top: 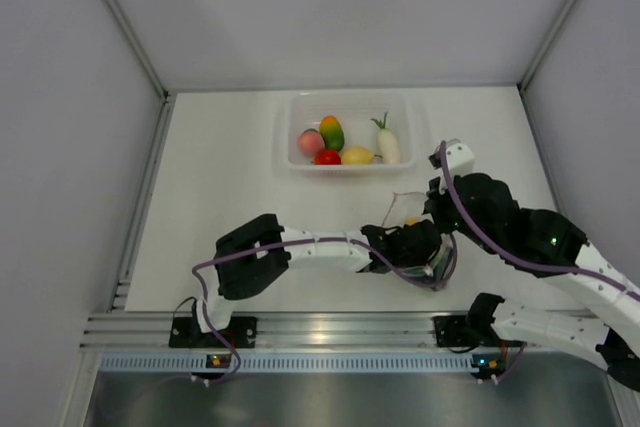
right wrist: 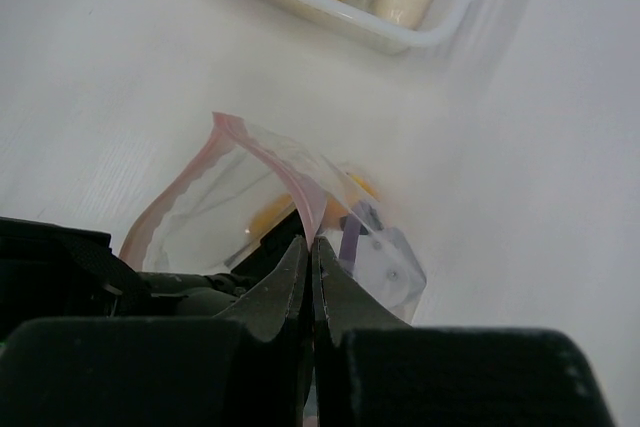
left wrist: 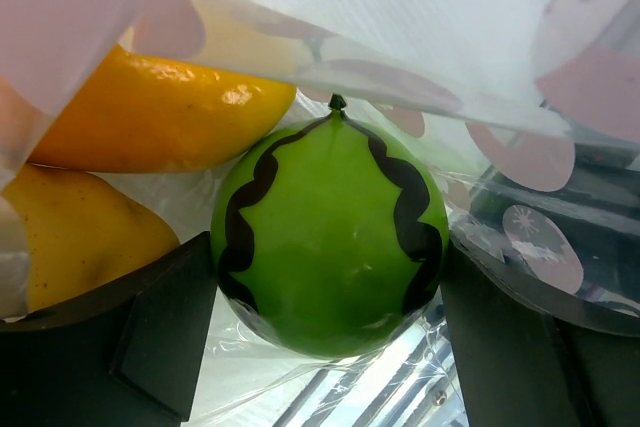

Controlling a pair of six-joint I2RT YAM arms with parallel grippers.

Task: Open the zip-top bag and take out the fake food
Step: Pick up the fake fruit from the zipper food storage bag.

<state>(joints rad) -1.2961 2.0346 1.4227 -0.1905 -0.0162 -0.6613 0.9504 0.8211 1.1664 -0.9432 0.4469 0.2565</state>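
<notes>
Toward the near edge of the white worktop [top: 220, 177], right of its middle, the zip-top bag [top: 405, 205] lies with its mouth held agape between the two arms. The right gripper [right wrist: 312, 252] is clamped tight on the bag's pink zip strip, its jaws pressed together with the rim pinched between them and lifted into a peak. The left gripper [top: 420, 245] reaches into the mouth from the left. Seen from its wrist, its black fingers [left wrist: 150, 337] stand wide apart on either side of a glossy green melon [left wrist: 330, 237] with wavy black stripes, and the ball fills the gap. They press it from both sides. Two yellow-orange pieces [left wrist: 160, 112] of the fake food lie just beside the melon on its left, under the crinkled plastic.

At the far edge of the worktop, near the middle, a clear tub [top: 345, 97] holds more of the fake food: a pink peach [top: 310, 141], an orange-and-green mango [top: 332, 132], a red tomato [top: 327, 157], a yellow pear [top: 357, 155] and a white radish [top: 388, 143]. The tub stands well apart from the bag.
</notes>
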